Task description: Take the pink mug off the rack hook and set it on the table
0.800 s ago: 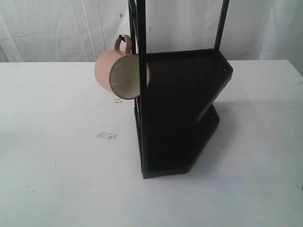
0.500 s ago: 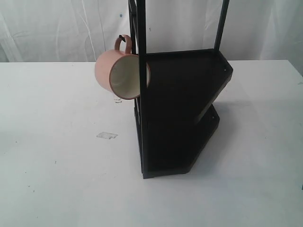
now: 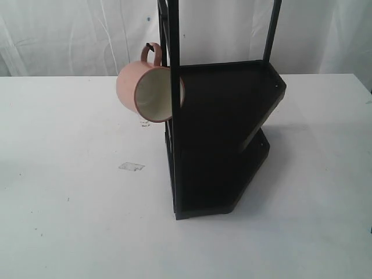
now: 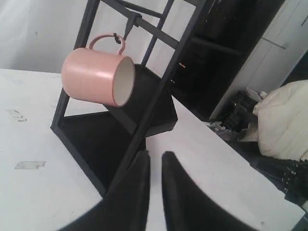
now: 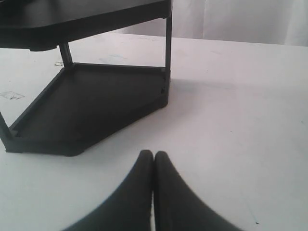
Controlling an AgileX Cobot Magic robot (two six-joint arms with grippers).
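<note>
The pink mug (image 3: pixel 139 88) hangs by its loop handle from the rack hook (image 3: pixel 152 45) on the left post of the black rack (image 3: pixel 224 116), mouth tilted down toward the camera, well above the table (image 3: pixel 70 174). In the left wrist view the pink mug (image 4: pixel 94 76) hangs on the hook (image 4: pixel 115 36) ahead of and above my left gripper (image 4: pixel 155 155). Its fingers stand slightly apart with nothing between them. My right gripper (image 5: pixel 154 154) is shut and empty, low over the table near the rack's bottom tray (image 5: pixel 91 103). Neither gripper shows in the exterior view.
A small scrap of clear tape (image 3: pixel 131 166) lies on the table left of the rack. A white curtain (image 3: pixel 70 35) hangs behind. Past the table's edge in the left wrist view stand a dark shelf unit (image 4: pixel 226 43) and a cream bundle (image 4: pixel 284 120).
</note>
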